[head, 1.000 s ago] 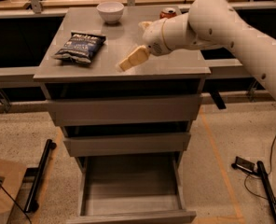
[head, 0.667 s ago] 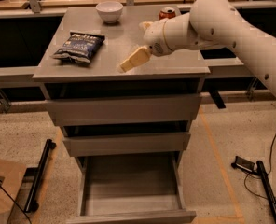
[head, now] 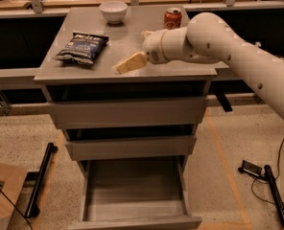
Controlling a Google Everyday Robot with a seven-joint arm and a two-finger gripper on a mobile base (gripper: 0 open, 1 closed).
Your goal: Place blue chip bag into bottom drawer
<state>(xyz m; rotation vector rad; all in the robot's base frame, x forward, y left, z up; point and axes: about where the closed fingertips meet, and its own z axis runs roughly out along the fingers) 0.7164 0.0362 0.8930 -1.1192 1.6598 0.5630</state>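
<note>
On the grey cabinet top, left part: the blue chip bag lies flat, its white lettering facing up, near the left front edge. It is well apart from the bottom drawer, which stands pulled out at floor level, its inside bare. The two grey drawers above it, the middle drawer and the top drawer, sit pushed in, each with a dark gap over its front. The gripper is over the front middle of the cabinet top, to the right of the bag and not touching it, with its tan tip pointing left and slightly down. The gripper is parted. The white arm reaches in from the right, across the right edge of the top. At the back of the top are a white bowl on the left and a red soda can on the right, just behind the wrist. On the floor are a cardboard box at lower left, a black bar beside it, and a black cable at right.
</note>
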